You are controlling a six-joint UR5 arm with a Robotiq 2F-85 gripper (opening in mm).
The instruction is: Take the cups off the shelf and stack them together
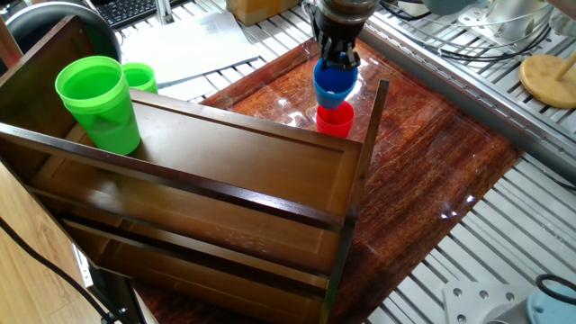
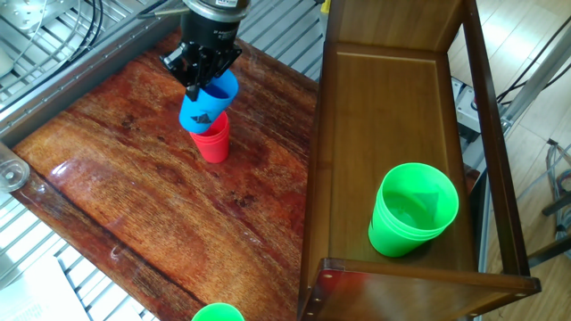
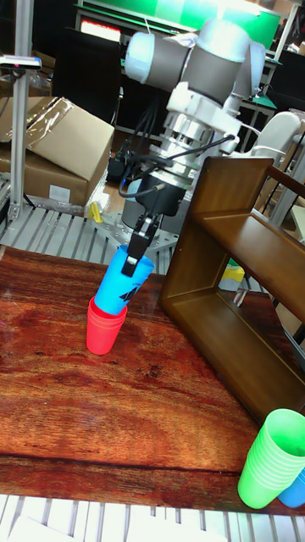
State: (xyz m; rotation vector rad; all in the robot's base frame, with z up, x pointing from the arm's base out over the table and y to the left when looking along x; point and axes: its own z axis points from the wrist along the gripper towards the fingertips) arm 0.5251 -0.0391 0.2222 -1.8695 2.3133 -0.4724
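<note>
In one fixed view, the blue cup point(image 1: 332, 83) is held by the gripper point(image 1: 339, 56), which is pinched on its rim, one finger apparently inside the mouth and one outside. The base of the cup is seen just above, or just entering, the mouth of the red cup point(image 1: 336, 120), which stands upright on the surface point(image 1: 432, 153). The bright green cup point(image 1: 97, 102) stands on the top board of the shelf point(image 1: 243, 153), well apart from the other two. A smaller green cup point(image 1: 139, 77) is seen behind it.

In the other fixed view, the blue cup point(image 2: 208, 102) is seen tilted, its lower end over the red cup point(image 2: 211, 139); whether it has entered cannot be told. The gripper point(image 2: 202, 69) is closed on the rim wall. The bright green cup point(image 2: 412, 209) stands near the shelf's front corner.

In the tall fixed view, the tilt of the blue cup point(image 3: 122, 280) is plainest, with its base at the mouth of the red cup point(image 3: 104, 324). The cups are judged to be light, thin-walled and smooth, so they may flex or slip under a hard pinch and topple easily. A hold across the rim wall, as used here, is judged suitable for the green cup too. The taper should guide one cup into another once the tilt is reduced.
</note>
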